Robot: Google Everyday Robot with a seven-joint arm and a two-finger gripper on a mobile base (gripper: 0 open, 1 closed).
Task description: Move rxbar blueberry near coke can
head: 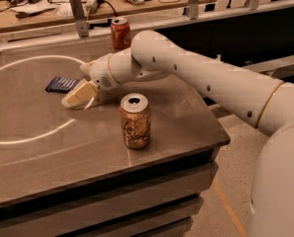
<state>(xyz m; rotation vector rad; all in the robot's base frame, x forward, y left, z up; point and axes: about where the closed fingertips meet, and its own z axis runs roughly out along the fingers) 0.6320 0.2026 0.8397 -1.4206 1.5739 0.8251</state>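
tabletop [33, 162]: grey slab with a pale ring traced across its left half; a cluttered workbench [38, 21] strewn with cables runs behind it.
rxbar blueberry [62, 84]: lies flat on the table's left part, inside the ring, dark blue wrapper up, not held; well apart from the coke can.
gripper [80, 95]: low over the table just right of the bar, its tip close to the bar's right end; it is spread wide, though whether it is closing cannot be told, and it carries nothing i can see.
step in hand: by my reading, the approach to grasp the bar; none of the carry is done yet.
coke can [120, 33]: upright at the table's back edge, to the right of the bar and behind the wrist.
tan can [135, 121]: upright, top open, near the front, just right of the gripper and below the forearm.
arm [211, 83]: white, reaching in from the right across the table.
doing it well: come down square across the bar's short width, since a flat wrapper likely slides if nudged sideways; lift clear before swinging back toward the red can, keep the forearm off the tan one, and set the bar beside the coke can without bumping it.
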